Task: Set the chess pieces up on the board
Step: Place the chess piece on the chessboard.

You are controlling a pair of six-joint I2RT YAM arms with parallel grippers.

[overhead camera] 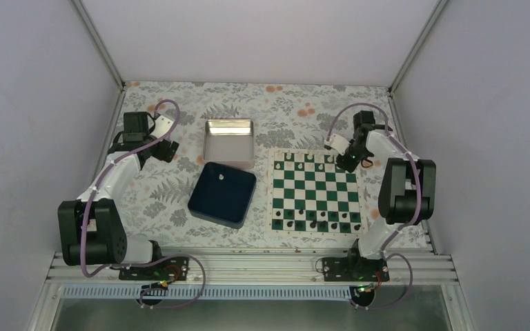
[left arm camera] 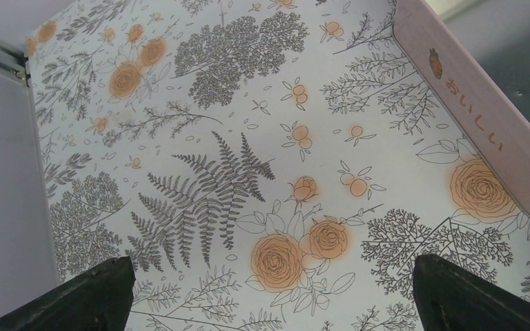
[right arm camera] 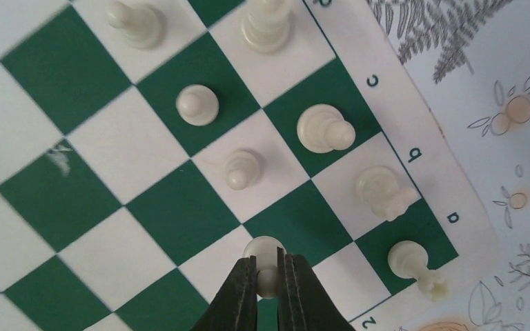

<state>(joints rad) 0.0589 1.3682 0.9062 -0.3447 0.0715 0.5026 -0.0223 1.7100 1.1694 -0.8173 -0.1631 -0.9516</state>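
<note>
The green and white board (overhead camera: 315, 193) lies right of centre. White pieces (overhead camera: 308, 158) stand along its far rows. My right gripper (overhead camera: 346, 163) hangs over the board's far right corner. In the right wrist view the right gripper (right arm camera: 268, 276) is shut on a white pawn (right arm camera: 265, 252), which is over a white square of the board (right arm camera: 62, 200) near the "2" mark. Two pawns (right arm camera: 197, 105), a knight (right arm camera: 381, 192) and a rook (right arm camera: 414, 265) stand close by. My left gripper (overhead camera: 163, 149) is open and empty, its fingers (left arm camera: 90, 296) wide apart over the floral cloth.
A dark blue tray (overhead camera: 207, 203) left of the board holds one white piece (overhead camera: 221, 176). A shiny metal tin (overhead camera: 230, 141) stands behind it. Black pieces (overhead camera: 314, 221) fill the board's near rows. A pinkish lettered container wall (left arm camera: 483, 117) is at the left wrist view's right edge.
</note>
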